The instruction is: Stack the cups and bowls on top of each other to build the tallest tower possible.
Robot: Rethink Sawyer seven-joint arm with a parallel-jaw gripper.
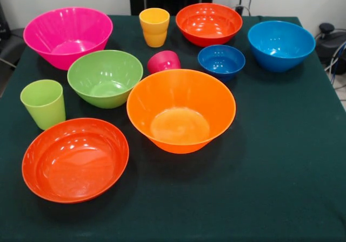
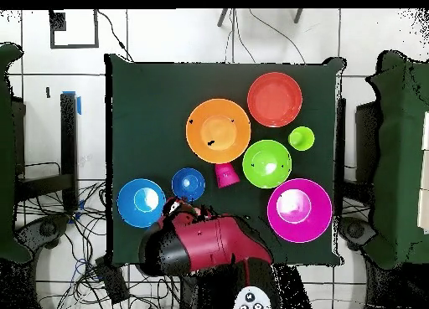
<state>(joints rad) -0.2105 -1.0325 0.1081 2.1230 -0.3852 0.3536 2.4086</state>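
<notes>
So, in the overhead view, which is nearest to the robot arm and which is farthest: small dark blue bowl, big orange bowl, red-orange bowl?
1. small dark blue bowl, just beside the arm.
2. big orange bowl, mid-table.
3. red-orange bowl, towards the table's far edge.

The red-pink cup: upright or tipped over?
Tipped. The red-pink cup lies on its side between the green bowl and the small dark blue bowl.

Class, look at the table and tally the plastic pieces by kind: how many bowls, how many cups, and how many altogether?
Bowls: 7
Cups: 3
Total: 10
</notes>
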